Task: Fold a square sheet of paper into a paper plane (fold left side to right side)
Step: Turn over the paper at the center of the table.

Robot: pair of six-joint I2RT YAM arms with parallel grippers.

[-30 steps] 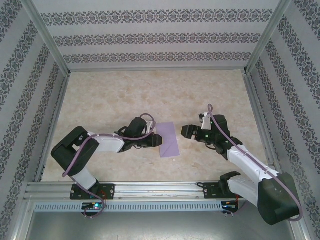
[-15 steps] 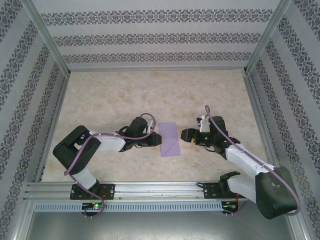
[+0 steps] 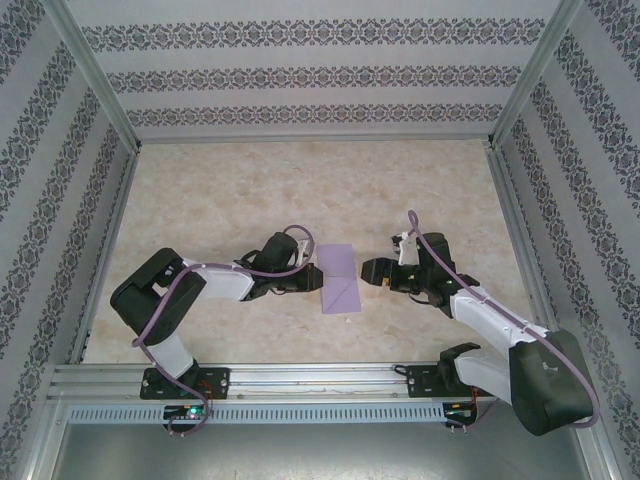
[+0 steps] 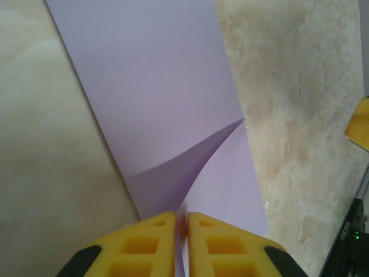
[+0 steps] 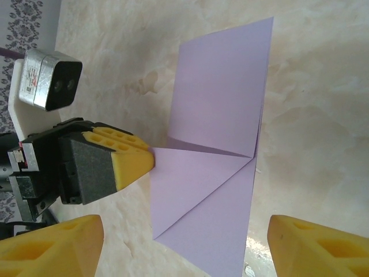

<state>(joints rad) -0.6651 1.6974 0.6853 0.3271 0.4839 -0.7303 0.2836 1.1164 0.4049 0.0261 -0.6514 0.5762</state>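
The square sheet of paper (image 3: 338,280), plain lilac, lies folded into a tall narrow rectangle at the table's middle. My left gripper (image 3: 318,283) is at its left edge, shut on the upper layer. In the left wrist view the yellow fingers (image 4: 150,242) pinch the paper (image 4: 161,104), and the lifted layer bows up into a curved flap. In the right wrist view the paper (image 5: 222,115) has a raised triangular flap held by the left gripper's finger (image 5: 130,161). My right gripper (image 3: 368,270) stands open just right of the sheet, with nothing between its fingers (image 5: 294,242).
The marbled beige tabletop (image 3: 240,200) is walled by patterned panels and metal frame posts (image 3: 520,250). A metal rail (image 3: 320,380) with both arm bases runs along the near edge.
My left gripper has closed onto the paper's left edge. My right gripper has shifted slightly toward the near edge, and its jaws have narrowed a little.
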